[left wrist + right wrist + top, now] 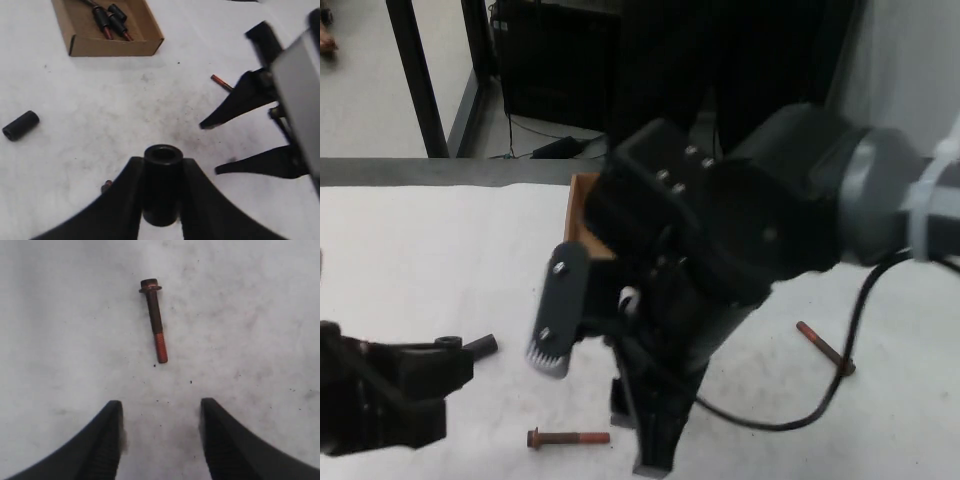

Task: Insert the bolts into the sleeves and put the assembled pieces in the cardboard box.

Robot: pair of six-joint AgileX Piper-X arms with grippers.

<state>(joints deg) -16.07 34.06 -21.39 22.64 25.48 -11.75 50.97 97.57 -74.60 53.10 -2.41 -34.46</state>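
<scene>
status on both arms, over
Left gripper shut on sleeve, upright. Right gripper open, loose bolt lying ahead of it. Nothing between them.

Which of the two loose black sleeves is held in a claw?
The sleeve clamped in the left claw; the other sleeve lies free on its side on the bench, touching nothing.

Left gripper [162,165] is clamped tight on a black sleeve [161,197], and its arm [380,395] sits low in the lower left of the high view. The right arm [760,220] looms mid-frame with its wrist angled down. The right gripper [161,412] is spread wide, with nothing between its fingers.
</scene>
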